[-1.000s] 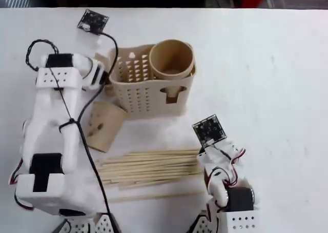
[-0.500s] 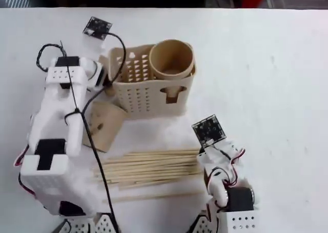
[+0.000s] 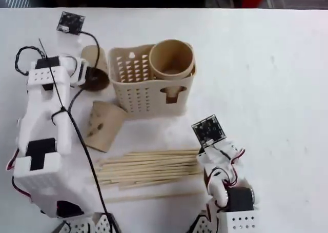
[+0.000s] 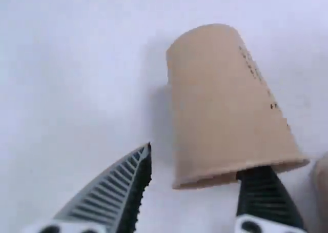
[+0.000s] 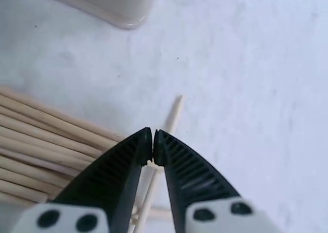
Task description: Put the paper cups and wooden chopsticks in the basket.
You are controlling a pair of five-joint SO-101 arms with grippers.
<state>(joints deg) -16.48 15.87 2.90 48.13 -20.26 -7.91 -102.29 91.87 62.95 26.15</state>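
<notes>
left gripper (image 4: 197, 163) is spread open at the rim of a cup (image 4: 225, 104) lying on its side right beside the basket (image 3: 148, 97), one finger at its mouth, the other clear of it. second cup (image 3: 171, 58) stands in the basket, third cup (image 3: 102, 124) lies on the table (image 3: 266, 89) near the chopsticks (image 3: 148, 166). right gripper (image 5: 154, 135) is pinched together over the chopsticks' ends

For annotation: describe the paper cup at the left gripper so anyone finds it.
Find the perforated basket mid-table. The paper cup lies left of it, at the left gripper; one other cup sits inside the basket, another by the chopsticks.
</notes>
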